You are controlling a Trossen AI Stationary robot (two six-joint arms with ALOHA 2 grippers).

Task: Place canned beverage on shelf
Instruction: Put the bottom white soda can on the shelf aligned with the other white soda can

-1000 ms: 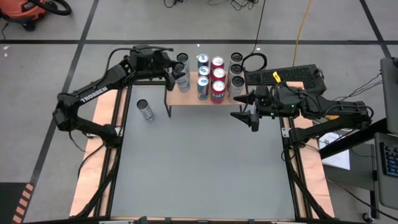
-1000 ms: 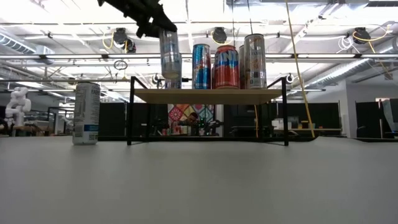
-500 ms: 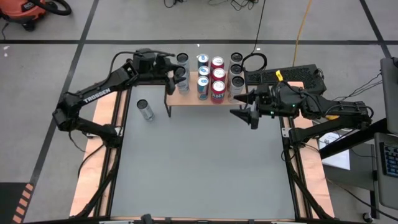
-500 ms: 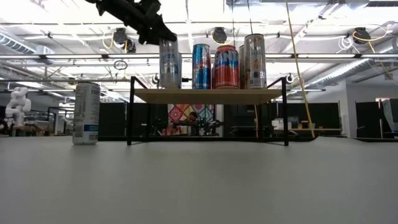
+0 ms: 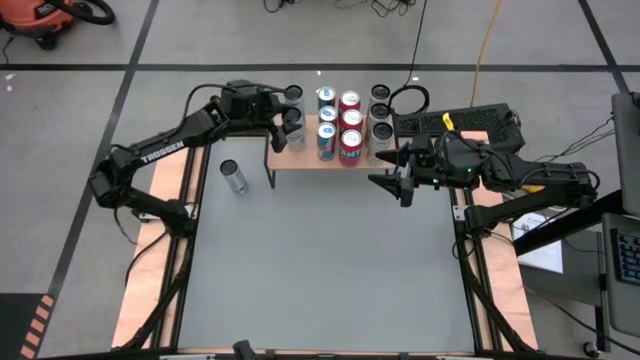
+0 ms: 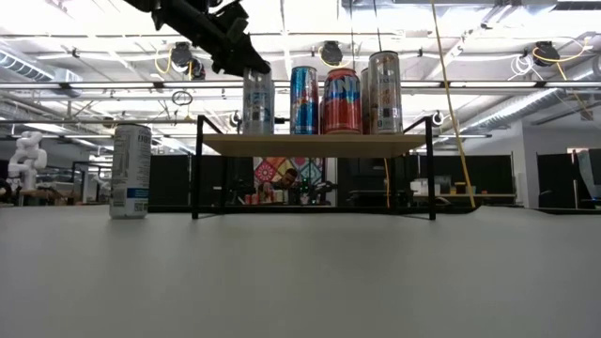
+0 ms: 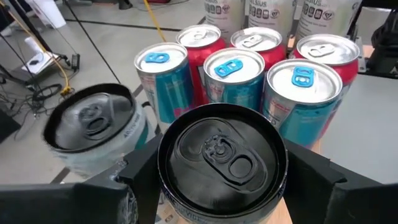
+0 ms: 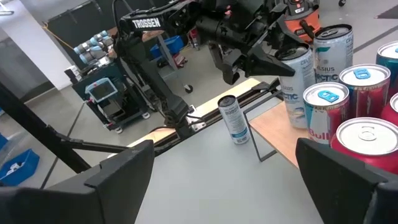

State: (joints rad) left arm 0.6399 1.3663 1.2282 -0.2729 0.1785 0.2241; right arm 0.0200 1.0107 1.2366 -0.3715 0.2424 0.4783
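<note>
The shelf (image 5: pixel 310 160) is a low wooden top on black legs (image 6: pixel 315 144) at the table's far side, carrying several upright cans (image 5: pixel 340 125). My left gripper (image 7: pixel 221 180) is shut on a silver can with a dark top (image 7: pixel 221 152) at the shelf's left end (image 6: pixel 257 101). Another silver can (image 7: pixel 93 124) stands just behind it. A lone silver can (image 5: pixel 233 176) stands upright on the table left of the shelf. My right gripper (image 5: pixel 395 180) is open and empty, just right of the shelf's near right corner. My left gripper pinches the silver can's upper side wall, just below the rim (image 7: pixel 163 171), between its two fingers (image 7: pixel 134 183). The fingers slant down from the table's left side. The can stands upright with its bottom on the shelf top (image 6: pixel 257 132).
Blue, red and silver cans (image 7: pixel 233 68) fill the shelf right of the held can. Wooden side boards with black rails (image 5: pixel 160 215) edge the table. A keyboard (image 5: pixel 460 122) lies beyond the far right corner. The table's middle and near part (image 5: pixel 330 270) is bare.
My left gripper has gone down with the silver can, a little toward the table's right edge. The can, lifted and slightly tilted above the shelf's left end a second ago, now stands upright on the shelf top. My right gripper has shifted slightly toward the shelf.
</note>
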